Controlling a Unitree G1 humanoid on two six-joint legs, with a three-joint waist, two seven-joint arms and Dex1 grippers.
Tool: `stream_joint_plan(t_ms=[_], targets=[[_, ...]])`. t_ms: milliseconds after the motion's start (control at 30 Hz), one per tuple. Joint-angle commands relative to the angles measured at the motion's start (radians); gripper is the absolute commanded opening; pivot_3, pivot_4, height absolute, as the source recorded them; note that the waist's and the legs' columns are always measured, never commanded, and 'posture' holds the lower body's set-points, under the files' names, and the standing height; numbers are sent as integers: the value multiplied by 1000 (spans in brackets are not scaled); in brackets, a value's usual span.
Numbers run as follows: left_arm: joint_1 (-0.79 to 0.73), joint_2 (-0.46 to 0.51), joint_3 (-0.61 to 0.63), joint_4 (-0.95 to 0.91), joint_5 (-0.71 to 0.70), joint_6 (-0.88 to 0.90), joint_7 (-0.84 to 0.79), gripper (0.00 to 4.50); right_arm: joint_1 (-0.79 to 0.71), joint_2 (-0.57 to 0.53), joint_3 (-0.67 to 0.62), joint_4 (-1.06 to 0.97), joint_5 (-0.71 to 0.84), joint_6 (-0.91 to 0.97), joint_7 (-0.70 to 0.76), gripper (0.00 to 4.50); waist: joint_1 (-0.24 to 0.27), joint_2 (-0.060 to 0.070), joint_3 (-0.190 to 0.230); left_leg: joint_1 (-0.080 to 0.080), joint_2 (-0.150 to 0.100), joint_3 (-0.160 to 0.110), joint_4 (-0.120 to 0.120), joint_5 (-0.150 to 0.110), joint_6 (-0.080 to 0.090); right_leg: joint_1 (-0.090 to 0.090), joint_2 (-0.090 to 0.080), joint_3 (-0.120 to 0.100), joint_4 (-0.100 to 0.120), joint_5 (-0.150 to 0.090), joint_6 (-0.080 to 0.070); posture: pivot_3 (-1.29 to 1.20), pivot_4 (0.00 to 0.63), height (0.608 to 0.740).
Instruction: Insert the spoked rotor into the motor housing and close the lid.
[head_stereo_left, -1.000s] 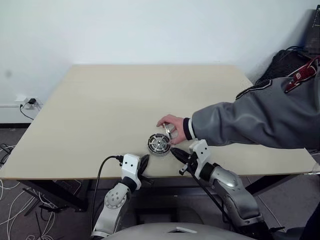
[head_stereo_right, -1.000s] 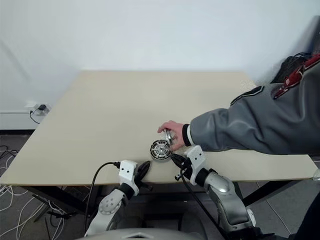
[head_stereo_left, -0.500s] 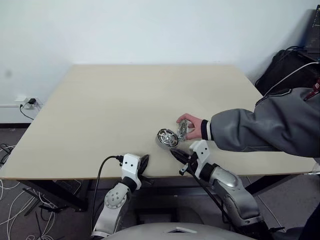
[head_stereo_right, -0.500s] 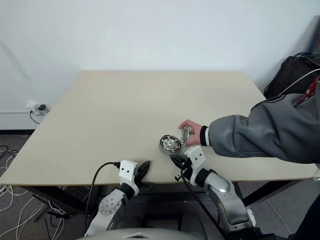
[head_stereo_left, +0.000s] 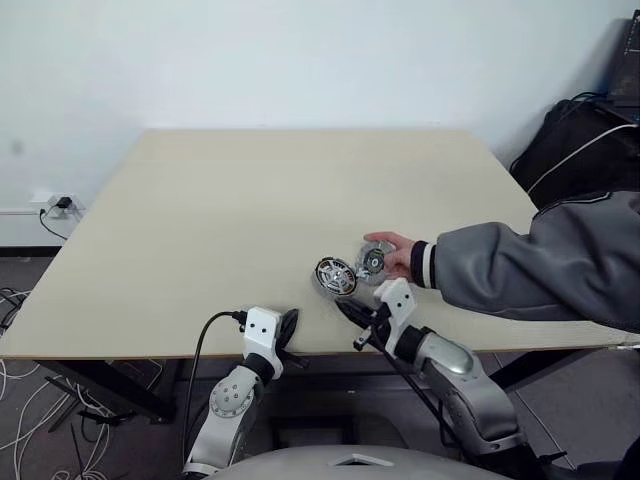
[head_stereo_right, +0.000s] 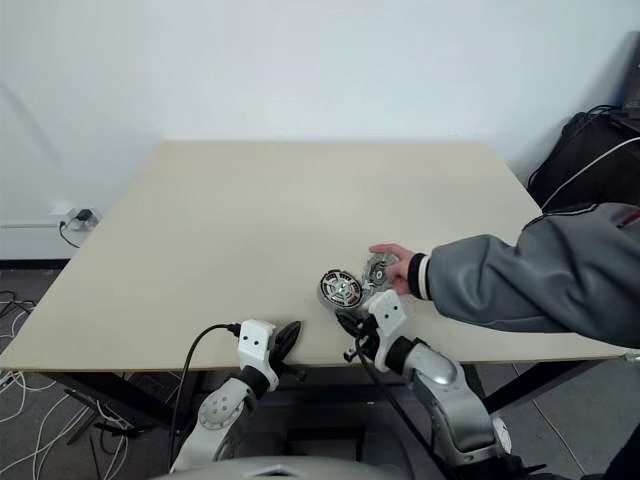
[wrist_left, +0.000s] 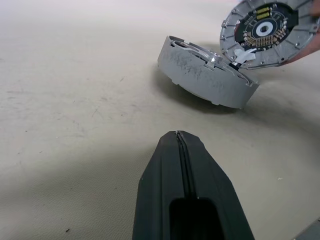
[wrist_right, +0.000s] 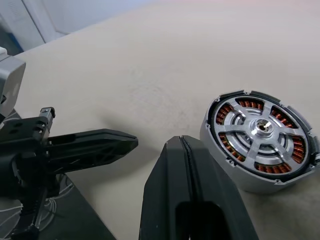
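Both grippers sit at the near edge of the table (head_stereo_left: 180, 230), black fingers pressed together and holding nothing: the left gripper (head_stereo_left: 287, 325) left of centre, the right gripper (head_stereo_left: 347, 311) pointing toward the parts just beyond it. The left has not shifted over the last second; the right has moved only slightly.

Just past the right gripper the motor housing (head_stereo_left: 335, 276) rests on the matte beige tabletop, a shallow round silver cup with a brushed grey side wall. The spoked rotor (wrist_right: 261, 135) sits inside it, copper-brown windings showing between silver spokes around a shiny centre hub. A second ago the housing lay further left and nearer; it now lies to the right, where it already was half a second back.

Right of the housing, a person's hand (head_stereo_left: 397, 255) in a grey sleeve (head_stereo_left: 530, 265) pinches the lid (head_stereo_left: 375, 261), a flat grey disc held tilted up on edge, its rim touching the housing. Earlier the hand was over the housing; it has drawn right and turned the lid's face toward the robot.
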Motion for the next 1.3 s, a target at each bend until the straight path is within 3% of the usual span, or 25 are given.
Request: stream_joint_plan(t_ms=[33,533,667,833,933,1100,1300], targets=[[-7,-3,-6,-53,-5,-3,0,0,-7,0,-2,-55,14,8,-8,23,0,0,0,0,0,0,0,0,0,0,0,0,0,0,0,0,0,740],[-12,-3,-5,-47,-4,-2,1,0,-40,-75,-35,-6,-12,22,3,23,0,0,0,0,0,0,0,0,0,0,0,0,0,0,0,0,0,740],[-12,-4,-9,-47,-3,-1,-2,0,-61,-32,-118,-42,121,-10,35,23,0,0,0,0,0,0,0,0,0,0,0,0,0,0,0,0,0,740],[-13,-5,-13,-54,-3,7,-3,0,-149,78,-209,2,130,-102,-77,23,-1,0,0,0,0,0,0,0,0,0,0,0,0,0,0,0,0,740],[-11,-5,-14,-64,-4,14,-2,0,-218,143,-244,75,32,-163,-236,23,-1,0,0,0,0,0,0,0,0,0,0,0,0,0,0,0,0,740],[-10,-5,-12,-71,-3,19,0,0,-299,138,-178,208,-257,-98,-499,23,-1,2,-1,-2,-1,1,0,0,0,-2,0,1,0,2,-3,0,0,740],[-6,-5,-8,-76,-3,19,6,0,-316,121,-118,253,-305,33,-466,23,-3,3,-1,-3,-1,1,0,0,0,-3,0,1,0,3,-4,0,0,740]])
